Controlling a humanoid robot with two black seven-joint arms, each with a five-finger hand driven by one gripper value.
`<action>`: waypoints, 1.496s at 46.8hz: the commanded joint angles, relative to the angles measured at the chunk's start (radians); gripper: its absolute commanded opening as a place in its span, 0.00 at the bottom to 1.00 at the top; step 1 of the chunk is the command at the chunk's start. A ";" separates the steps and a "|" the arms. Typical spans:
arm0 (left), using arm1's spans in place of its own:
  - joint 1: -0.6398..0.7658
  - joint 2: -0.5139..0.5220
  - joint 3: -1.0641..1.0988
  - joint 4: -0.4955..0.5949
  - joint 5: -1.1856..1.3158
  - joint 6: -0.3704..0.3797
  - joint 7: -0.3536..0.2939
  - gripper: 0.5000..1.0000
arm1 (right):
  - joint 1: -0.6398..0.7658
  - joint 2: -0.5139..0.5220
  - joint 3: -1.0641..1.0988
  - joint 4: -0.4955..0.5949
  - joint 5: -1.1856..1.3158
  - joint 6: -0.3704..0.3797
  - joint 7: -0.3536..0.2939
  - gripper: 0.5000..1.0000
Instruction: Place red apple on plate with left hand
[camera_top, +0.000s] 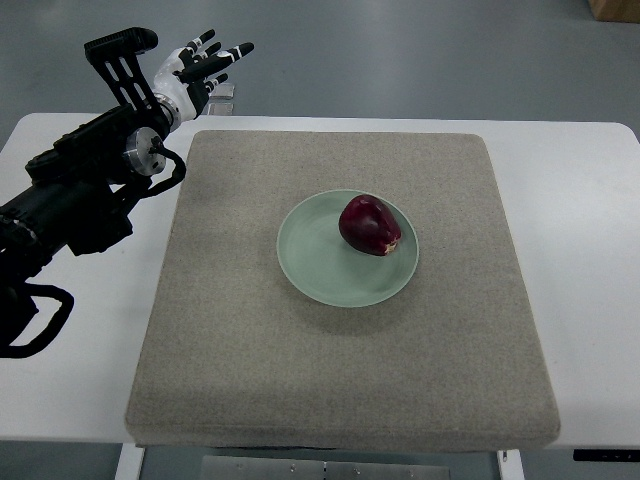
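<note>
A: Top view shows the red apple (370, 225) already on the plate (347, 248), a bit to the upper right of the plate's centre, lying on its side I think. Nothing touches it.

B: So which step is this, in yr opinion?

A: I judge the placing is done, and this is the retreat phase. The plate sits approx. in the middle of the grey mat (340, 290), and the mat is on the white counter (580, 260).

B: And the left hand?

A: The left hand (200, 68) is well apart from the apple, up at the far left corner, beyond the mat's edge and over the counter's rim. Fingers are spread, holding nothing. The arm comes in from the left side of the picture.

B: Right hand?

A: Not visible at all.

B: What does the next move need, then?

A: Probably only to bring the arm to rest w/o passing over the plate. The apple is round, so a bump on the plate or mat could make it roll off.
</note>
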 joint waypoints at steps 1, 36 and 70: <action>0.002 -0.007 0.002 -0.001 0.001 -0.008 -0.010 0.99 | 0.000 0.000 0.000 0.000 0.000 0.000 0.000 0.93; 0.039 0.008 -0.205 0.003 -0.003 -0.126 -0.061 0.99 | 0.000 0.000 0.001 0.000 0.000 0.000 0.000 0.93; 0.048 0.010 -0.205 0.032 -0.002 -0.125 -0.062 0.99 | -0.003 0.000 -0.002 0.135 0.003 -0.014 0.000 0.93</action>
